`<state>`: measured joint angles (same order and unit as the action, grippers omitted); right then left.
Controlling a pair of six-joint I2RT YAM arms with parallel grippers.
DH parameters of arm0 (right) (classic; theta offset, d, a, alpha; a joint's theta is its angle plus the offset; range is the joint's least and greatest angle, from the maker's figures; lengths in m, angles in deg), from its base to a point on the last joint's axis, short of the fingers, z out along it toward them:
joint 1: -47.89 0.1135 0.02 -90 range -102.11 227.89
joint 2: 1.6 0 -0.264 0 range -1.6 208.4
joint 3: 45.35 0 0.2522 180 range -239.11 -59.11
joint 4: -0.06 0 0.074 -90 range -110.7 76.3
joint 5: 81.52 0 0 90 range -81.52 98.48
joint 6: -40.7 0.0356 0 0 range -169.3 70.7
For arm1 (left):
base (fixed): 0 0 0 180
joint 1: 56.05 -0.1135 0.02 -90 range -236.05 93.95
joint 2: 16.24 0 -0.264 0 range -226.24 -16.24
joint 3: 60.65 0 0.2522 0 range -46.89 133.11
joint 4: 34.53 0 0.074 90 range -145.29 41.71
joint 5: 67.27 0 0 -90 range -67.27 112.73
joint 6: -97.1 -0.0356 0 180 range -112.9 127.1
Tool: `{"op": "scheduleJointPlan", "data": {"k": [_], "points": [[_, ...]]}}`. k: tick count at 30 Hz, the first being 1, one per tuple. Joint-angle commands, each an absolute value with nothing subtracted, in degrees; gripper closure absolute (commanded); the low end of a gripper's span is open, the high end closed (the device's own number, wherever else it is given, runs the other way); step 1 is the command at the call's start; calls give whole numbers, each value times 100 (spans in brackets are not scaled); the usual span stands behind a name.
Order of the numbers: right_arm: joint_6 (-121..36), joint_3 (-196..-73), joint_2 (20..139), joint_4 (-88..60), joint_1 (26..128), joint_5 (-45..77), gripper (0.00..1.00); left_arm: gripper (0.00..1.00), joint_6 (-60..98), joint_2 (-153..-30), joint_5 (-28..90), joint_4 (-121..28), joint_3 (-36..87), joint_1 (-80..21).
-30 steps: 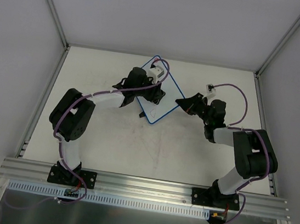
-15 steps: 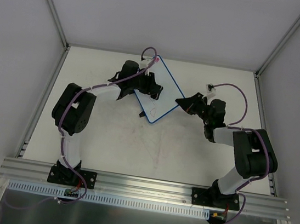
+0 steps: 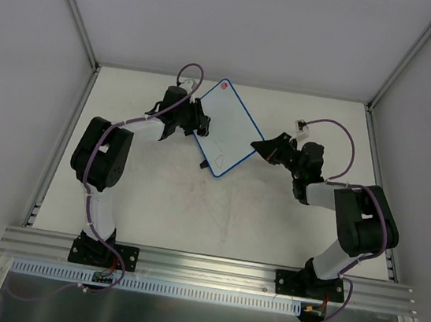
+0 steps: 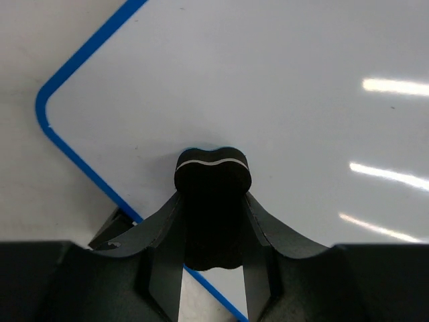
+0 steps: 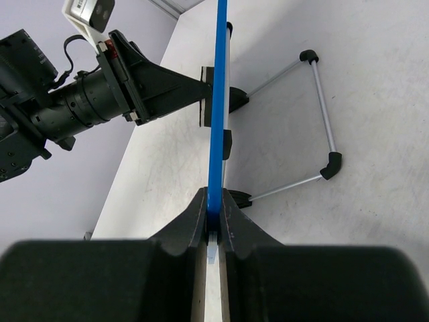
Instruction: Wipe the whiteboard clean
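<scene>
The whiteboard [image 3: 232, 127] stands tilted on the table, with a blue frame and a pink dot at its far corner. Faint pen lines [image 3: 217, 160] remain near its near corner. My left gripper [image 3: 201, 125] is shut on the black bone-shaped eraser [image 4: 213, 176] and presses it flat on the board's white face [image 4: 288, 80], close to the left rounded corner. My right gripper [image 3: 262, 148] is shut on the board's right edge. In the right wrist view the board shows edge-on as a blue strip [image 5: 218, 100] between my right gripper's [image 5: 214, 196] fingers.
A wire stand with black tips [image 5: 324, 114] props the board from behind on the white table [image 3: 216, 217]. Grey walls and metal posts enclose the table on three sides. The left arm [image 5: 80, 100] reaches onto the board's face.
My left gripper has slid the eraser across the board from its middle toward its left edge. The right gripper and the board have stayed in place.
</scene>
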<state>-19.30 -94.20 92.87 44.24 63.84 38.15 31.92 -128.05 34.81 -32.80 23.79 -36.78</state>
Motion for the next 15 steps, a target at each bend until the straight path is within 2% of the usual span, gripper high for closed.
{"op": "scheduleJointPlan", "data": {"k": [1,11,15], "points": [[-2197,-9567,9253,4668,6495,4179,100,100,3215,-12961,2484,-4248,2447,-3812],[-2171,-9576,9270,4668,6477,4179,100,100,3330,-12909,2589,-4346,2361,-3882],[-2162,-9576,9270,4677,6486,4179,100,100,3338,-12655,3080,-3434,1764,-3847]]}}
